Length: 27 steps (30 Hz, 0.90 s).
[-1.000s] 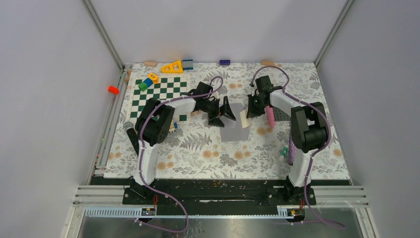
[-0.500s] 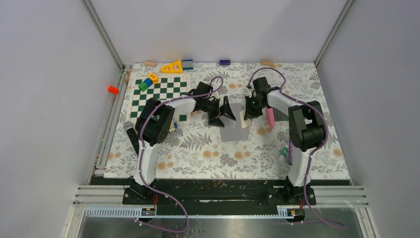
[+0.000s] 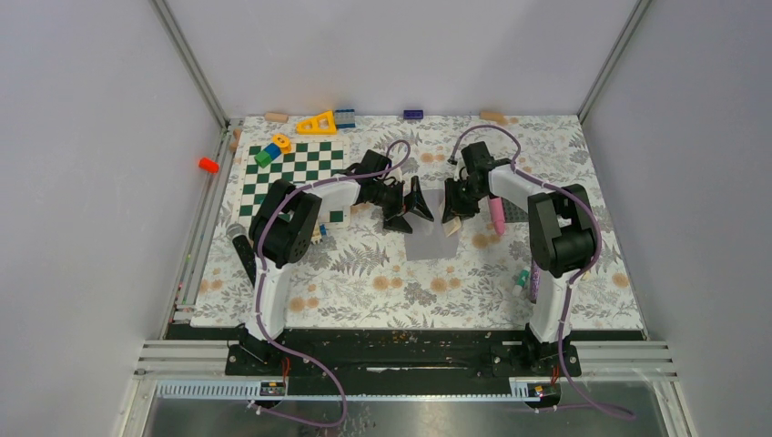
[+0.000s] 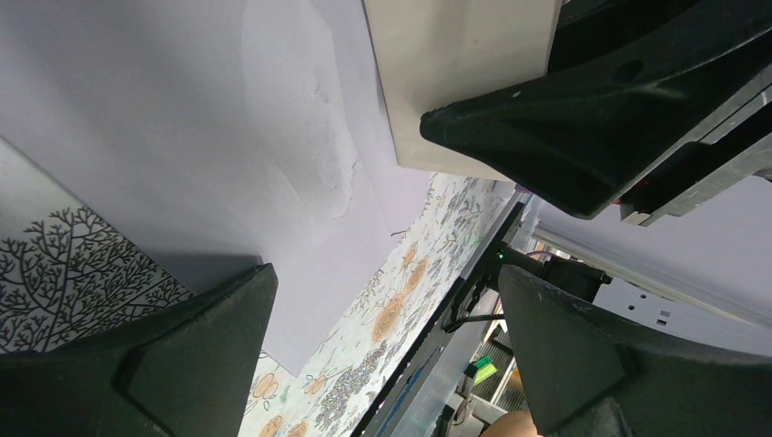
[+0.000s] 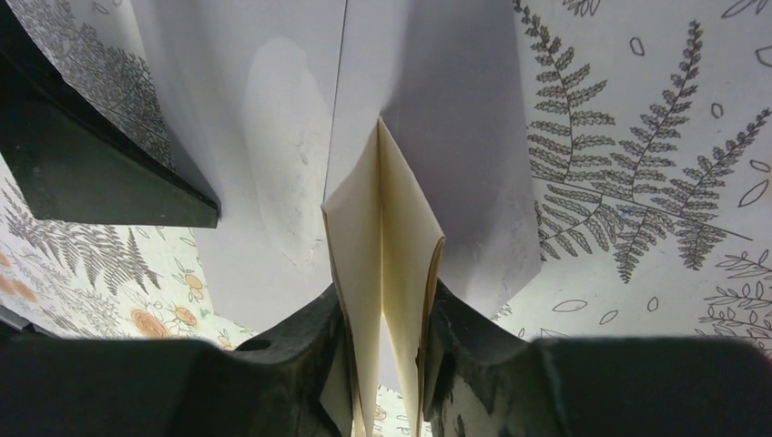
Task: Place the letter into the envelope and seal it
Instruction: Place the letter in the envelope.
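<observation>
- On the left, the left gripper (image 3: 411,209) sits low beside the envelope's left edge, jaws spread wide with nothing between them. Only one fingertip holds the paper down there, so we judge that a push from the letter could slide the whole envelope across the cloth.
- In the middle, the envelope (image 3: 430,238) lies flat on the floral tablecloth (image 3: 364,264), between the two grippers. It is thin, smooth, pale grey-lavender paper with a straight crease and a faint rumpled patch. We cannot tell whether its mouth stands open. If it lies shut, the letter would skid over the top instead of going in.
- On the right, the right gripper (image 5: 387,339) is closed on the letter (image 5: 380,264), one finger pressing each outer face, with the letter's free end over the envelope. The letter is a cream sheet, stiffer than the envelope and folded once, and its halves spring apart in a narrow V. We think those splayed halves could snag or straddle the envelope's edge. A slackened grip could also let the fold pop wider and drop askew.
</observation>
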{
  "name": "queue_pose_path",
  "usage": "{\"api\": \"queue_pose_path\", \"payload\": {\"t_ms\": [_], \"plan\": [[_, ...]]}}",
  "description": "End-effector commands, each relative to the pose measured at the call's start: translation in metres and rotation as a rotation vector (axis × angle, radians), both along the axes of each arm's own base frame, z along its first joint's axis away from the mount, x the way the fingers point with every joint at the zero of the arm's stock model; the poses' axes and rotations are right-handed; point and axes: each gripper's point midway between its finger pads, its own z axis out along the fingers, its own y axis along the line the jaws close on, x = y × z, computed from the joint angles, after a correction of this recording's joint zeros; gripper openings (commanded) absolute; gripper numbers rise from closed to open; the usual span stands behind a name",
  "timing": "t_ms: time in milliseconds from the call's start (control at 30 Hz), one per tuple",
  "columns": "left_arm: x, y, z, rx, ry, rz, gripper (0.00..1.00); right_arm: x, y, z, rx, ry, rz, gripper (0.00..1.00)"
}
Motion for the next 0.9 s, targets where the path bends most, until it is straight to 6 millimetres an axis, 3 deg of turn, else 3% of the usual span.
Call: {"api": "queue_pose_path", "payload": {"t_ms": [0, 133, 467, 633, 733, 867], "plan": [[-0.001, 0.001, -0.023, 0.059, -0.005, -0.002, 0.99, 0.002, 0.002, 0.026, -0.006, -0.055, 0.043, 0.34], [0.000, 0.001, -0.024, 0.059, -0.004, -0.002, 0.99, 0.000, -0.001, 0.027, -0.005, -0.048, 0.045, 0.35], [0.000, 0.002, -0.023, 0.062, -0.008, 0.000, 0.99, 0.002, 0.003, 0.053, 0.079, -0.051, 0.053, 0.40], [0.001, 0.001, -0.022, 0.059, -0.014, -0.002, 0.99, -0.001, -0.001, 0.054, 0.061, -0.043, 0.051, 0.40], [0.000, 0.002, -0.022, 0.059, -0.013, -0.003, 0.99, -0.002, -0.004, 0.051, 0.044, -0.035, 0.049, 0.34], [0.000, 0.002, -0.022, 0.060, -0.016, -0.004, 0.99, -0.003, -0.008, 0.046, 0.018, -0.021, 0.039, 0.18]]}}
